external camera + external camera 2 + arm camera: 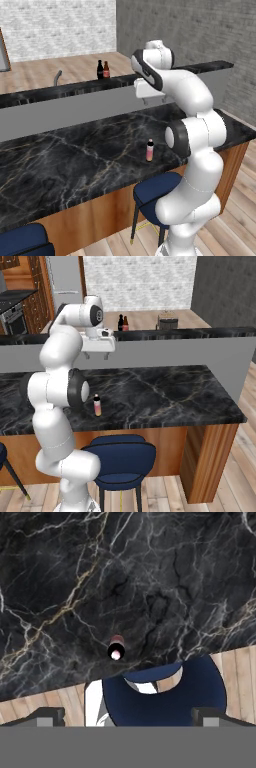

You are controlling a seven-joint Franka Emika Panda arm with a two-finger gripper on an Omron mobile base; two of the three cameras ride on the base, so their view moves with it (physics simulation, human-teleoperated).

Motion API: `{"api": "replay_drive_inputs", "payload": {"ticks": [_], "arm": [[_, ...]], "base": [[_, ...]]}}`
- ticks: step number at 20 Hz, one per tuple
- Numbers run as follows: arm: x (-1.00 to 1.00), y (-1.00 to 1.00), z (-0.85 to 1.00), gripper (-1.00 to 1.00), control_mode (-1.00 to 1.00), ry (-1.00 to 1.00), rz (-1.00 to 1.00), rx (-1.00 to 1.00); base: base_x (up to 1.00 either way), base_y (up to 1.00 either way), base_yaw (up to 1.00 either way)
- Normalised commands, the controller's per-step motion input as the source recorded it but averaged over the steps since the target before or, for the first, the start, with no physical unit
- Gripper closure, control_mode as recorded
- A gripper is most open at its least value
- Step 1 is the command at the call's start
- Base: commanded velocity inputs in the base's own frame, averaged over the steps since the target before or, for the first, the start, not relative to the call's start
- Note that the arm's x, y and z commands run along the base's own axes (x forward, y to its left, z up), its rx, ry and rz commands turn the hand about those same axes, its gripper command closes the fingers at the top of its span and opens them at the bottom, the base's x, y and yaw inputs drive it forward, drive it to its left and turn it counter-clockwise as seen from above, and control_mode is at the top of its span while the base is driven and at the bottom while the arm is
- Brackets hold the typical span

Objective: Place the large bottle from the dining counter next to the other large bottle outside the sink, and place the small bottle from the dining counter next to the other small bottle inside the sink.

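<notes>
**Small bottle waiting on the dining counter, jaws spread wide above it**

The small bottle (149,150) stands upright near the front edge of the dining counter (75,160), apart from everything else on the marble. In the hand view it is seen cap-first, just left of centre (116,649), with a blue stool (165,702) at about 5 o'clock of it. The gripper (97,355) is held high above the counter, jaws released and holding nothing.

Two large bottles, one black (100,69) and one amber-brown (106,69), are seen side by side on the far counter, at about 3 o'clock of the curved faucet (57,77). The large-bottle step is therefore judged done, and the small-bottle step in hand. A descent over the cap is called for next, then a closing on the body.

Counted: one small bottle, two large bottles, one faucet and two stools.
</notes>
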Motion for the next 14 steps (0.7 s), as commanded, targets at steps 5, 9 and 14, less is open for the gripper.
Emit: {"api": "replay_drive_inputs", "payload": {"ticks": [5,9,14], "arm": [[0.00,0.00,-0.14,-1.00,-1.00,0.00,0.01,0.00],[0.00,0.00,-0.08,-1.00,-1.00,0.00,0.02,0.00],[0.00,0.05,-0.09,-1.00,-1.00,0.00,0.03,0.00]], "base": [[0.00,0.00,0.00],[0.00,0.00,0.00],[0.00,0.00,0.00]]}}
